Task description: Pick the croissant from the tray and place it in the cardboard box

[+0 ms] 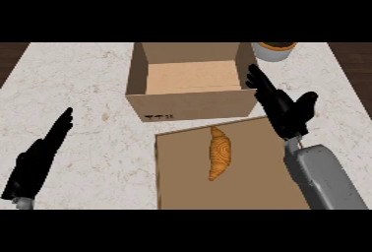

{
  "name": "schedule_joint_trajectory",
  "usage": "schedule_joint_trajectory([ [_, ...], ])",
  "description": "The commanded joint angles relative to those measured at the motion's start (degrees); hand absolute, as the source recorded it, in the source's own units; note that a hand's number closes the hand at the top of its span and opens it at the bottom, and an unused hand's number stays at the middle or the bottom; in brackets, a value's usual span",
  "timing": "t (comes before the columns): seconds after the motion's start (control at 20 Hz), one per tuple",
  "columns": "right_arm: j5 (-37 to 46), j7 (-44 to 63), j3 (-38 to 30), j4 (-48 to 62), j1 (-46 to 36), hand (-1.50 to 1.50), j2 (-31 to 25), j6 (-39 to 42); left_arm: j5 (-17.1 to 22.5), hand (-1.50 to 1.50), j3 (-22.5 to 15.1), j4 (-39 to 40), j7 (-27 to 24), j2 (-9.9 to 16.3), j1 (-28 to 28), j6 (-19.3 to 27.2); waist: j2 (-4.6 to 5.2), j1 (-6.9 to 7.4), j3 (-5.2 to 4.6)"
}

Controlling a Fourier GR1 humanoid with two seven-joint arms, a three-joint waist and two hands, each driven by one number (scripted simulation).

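One head-height view looks steeply down onto the counter point(80, 88), forearms entering from its lower edge.

- a pale marbled desk point(80, 93) fills most of the view
- dark wooden floor point(13, 54) shows past its left and right edges
- a grey pot point(274, 50) stands at the far edge

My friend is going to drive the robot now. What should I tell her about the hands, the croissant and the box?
Right hand: open, fingers straight, holding nothing, above the right edge of the flat brown tray, near the box's right front corner.
Left hand: open, resting at the counter's left side.
Golden-brown croissant: lying on the tray, untouched.
Open brown cardboard box: just behind the tray, nothing visible inside.
Grey pot: behind the box's right corner, not part of the job.
Done: nothing yet.
Left: grasp the croissant, lift it, put it in the box.
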Motion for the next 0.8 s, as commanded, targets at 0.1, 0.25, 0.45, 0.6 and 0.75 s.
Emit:
schedule_joint_trajectory([
  [0.1,11.02,-4.41,0.86,-1.07,-5.96,-1.5,4.35,-11.71,-1.34,0.0,2.86,3.47,-3.92,-2.29,-0.89,1.82,0.03,1.64,0.12],
  [0.25,20.63,-6.33,3.4,-2.74,-11.8,-1.5,8.0,-22.9,-3.24,0.0,2.45,3.86,-4.39,-4.49,-2.49,5.36,-0.06,2.27,0.02],
  [0.45,34.14,1.67,3.01,2.12,-2.4,-1.5,4.68,-39.33,-2.0,0.0,1.38,4.18,-3.19,-6.61,-0.49,5.64,-0.42,0.02,-0.07],
  [0.6,36.65,-1.69,4.24,-2.05,2.8,-1.5,9.53,-46.58,-0.55,0.0,3.23,4.27,-4.24,-5.42,0.17,3.79,-0.31,0.58,0.13],
  [0.75,46.73,6.67,11.06,-5.98,5.58,-1.5,6.56,-43.53,-3.43,0.0,2.69,8.45,-6.14,-7.92,-2.41,5.5,-0.27,0.23,0.07],
])
